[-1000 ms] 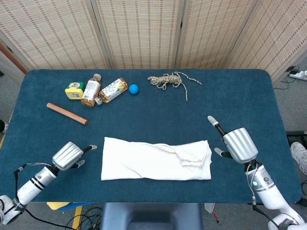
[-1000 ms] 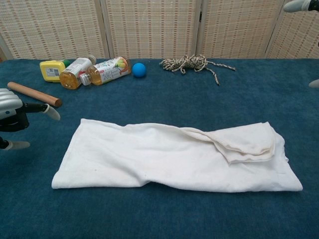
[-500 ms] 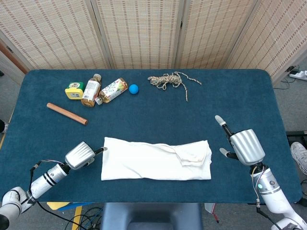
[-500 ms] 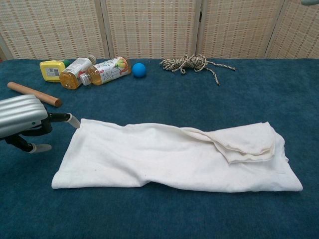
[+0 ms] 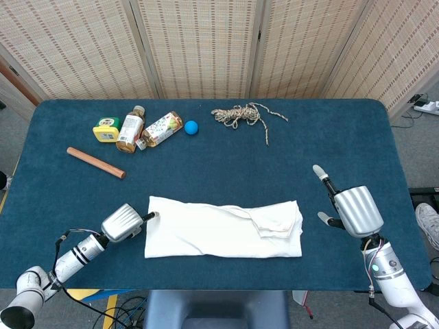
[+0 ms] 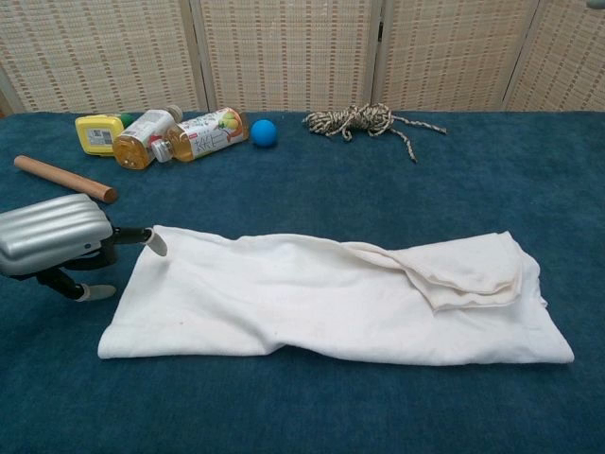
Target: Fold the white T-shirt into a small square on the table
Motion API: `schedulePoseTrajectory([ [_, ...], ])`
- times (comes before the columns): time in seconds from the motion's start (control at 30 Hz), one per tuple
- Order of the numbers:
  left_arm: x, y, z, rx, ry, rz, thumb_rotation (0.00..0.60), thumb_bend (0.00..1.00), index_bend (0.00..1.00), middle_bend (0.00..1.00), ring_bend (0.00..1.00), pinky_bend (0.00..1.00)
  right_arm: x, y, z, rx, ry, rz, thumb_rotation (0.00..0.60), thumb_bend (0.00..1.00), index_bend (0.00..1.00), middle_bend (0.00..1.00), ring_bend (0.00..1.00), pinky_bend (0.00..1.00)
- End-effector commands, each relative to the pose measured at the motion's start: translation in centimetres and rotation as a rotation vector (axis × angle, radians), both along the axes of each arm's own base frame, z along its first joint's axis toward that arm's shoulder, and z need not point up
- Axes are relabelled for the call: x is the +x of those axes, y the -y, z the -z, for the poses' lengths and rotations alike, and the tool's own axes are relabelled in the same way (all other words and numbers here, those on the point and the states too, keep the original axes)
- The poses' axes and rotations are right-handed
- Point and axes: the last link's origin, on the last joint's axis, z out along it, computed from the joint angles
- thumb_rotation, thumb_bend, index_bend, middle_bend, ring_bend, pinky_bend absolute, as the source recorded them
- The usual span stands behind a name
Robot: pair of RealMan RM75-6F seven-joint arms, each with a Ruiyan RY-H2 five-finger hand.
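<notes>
- A robot test room or lab, staged rather than lived in;
- woven folding screens [image 5: 199,44] wall off the desk [image 5: 206,147], which is covered in blue cloth;
- unrelated props lie along its far side: bottles [image 5: 161,129], ball [image 5: 191,127], rope [image 5: 240,114], wooden stick [image 5: 96,163];
- power strip [image 5: 426,105] on the floor.

Head view high, looking down — chest view low and close, both over the table [image 5: 206,151].
</notes>
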Motion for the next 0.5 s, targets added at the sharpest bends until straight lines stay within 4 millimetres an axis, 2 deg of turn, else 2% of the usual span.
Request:
schedulePoseTrajectory([
  [0.03, 0.3, 0.0, 0.3, -0.002, 0.011, 0.001, 0.6, 0.3, 0.3, 0.97, 0.92, 1.0, -0.1, 0.0, 0.0, -0.003, 0.001, 0.001, 0.6, 0.12, 0.0, 0.85, 0.93, 1.0],
  [0.5, 1.5, -0.2, 1.6, -0.023, 0.051, -0.004, 0.6, 0.3, 0.31, 0.98, 0.92, 1.0, -0.6, -0.2, -0.2, -0.017, 0.009, 0.014, 0.6, 0.12, 0.0, 0.85, 0.93, 1.0],
])
